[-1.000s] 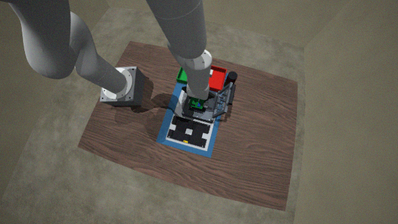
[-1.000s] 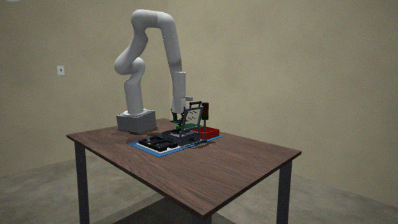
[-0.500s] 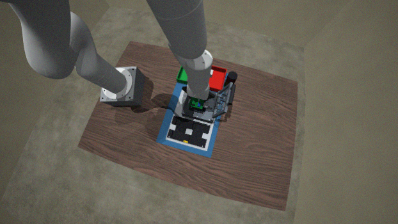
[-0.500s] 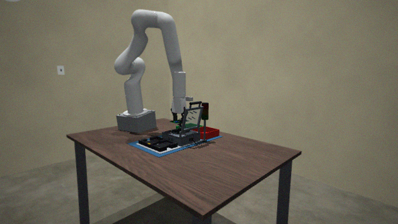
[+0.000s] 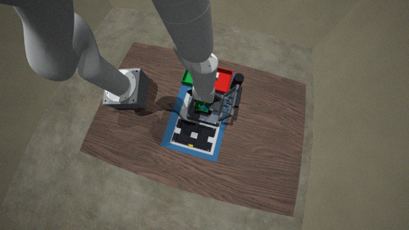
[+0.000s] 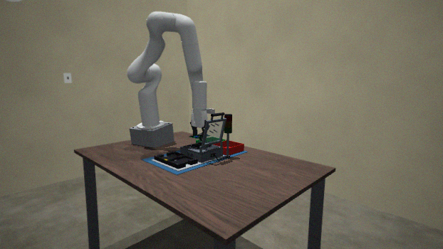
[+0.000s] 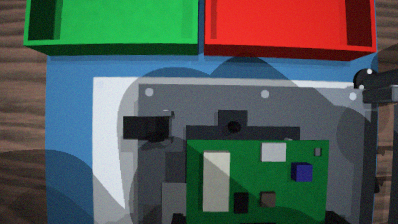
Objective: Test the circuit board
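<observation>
A wooden table [image 5: 263, 148] [image 6: 231, 192] carries a white arm [image 5: 187, 29] [image 6: 192, 46]. The gray tester [image 5: 214, 117] [image 6: 204, 154] [image 7: 310, 107] has its lid [image 5: 227, 104] [image 6: 204, 136] raised. The gripper [image 5: 202, 108] [image 6: 199, 135] [image 7: 259, 218] grasps the green circuit board [image 5: 201, 105] [image 6: 194, 136] [image 7: 260, 185] by opposite edges, component side up, above the tester.

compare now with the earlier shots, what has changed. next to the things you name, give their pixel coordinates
Nothing visibly changed: the circuit board [image 5: 199, 108] [image 6: 194, 136] [image 7: 280, 185] remains held in the jaws above the tester [image 5: 216, 106] [image 6: 204, 154] [image 7: 310, 115], and the green bin [image 5: 187, 78] [image 6: 209, 141] [image 7: 115, 22] and red bin [image 5: 224, 79] [image 6: 235, 147] [image 7: 285, 25] look unmoved.
</observation>
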{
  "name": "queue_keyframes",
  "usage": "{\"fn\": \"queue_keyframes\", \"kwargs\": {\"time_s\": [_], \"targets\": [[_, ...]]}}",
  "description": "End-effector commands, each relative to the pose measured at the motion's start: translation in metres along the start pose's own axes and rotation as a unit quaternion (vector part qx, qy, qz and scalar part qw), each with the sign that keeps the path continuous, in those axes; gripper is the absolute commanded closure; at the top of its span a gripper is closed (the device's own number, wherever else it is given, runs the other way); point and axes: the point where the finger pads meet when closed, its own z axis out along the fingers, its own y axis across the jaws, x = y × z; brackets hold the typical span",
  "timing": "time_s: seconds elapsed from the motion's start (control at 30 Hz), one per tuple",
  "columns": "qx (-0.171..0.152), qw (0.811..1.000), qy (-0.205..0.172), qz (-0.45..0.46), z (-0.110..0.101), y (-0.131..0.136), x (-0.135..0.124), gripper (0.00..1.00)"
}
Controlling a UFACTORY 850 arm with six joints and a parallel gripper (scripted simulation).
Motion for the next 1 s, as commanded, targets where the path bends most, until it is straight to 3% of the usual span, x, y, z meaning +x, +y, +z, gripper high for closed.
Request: {"fn": "queue_keyframes", "kwargs": {"time_s": [0.0,0.33,0.97], "targets": [[-0.001,1.0,0.0,0.0,0.007,0.001,0.0,0.21],[-0.001,1.0,0.0,0.0,0.025,0.001,0.0,0.21],[-0.001,1.0,0.0,0.0,0.038,0.001,0.001,0.21]]}}
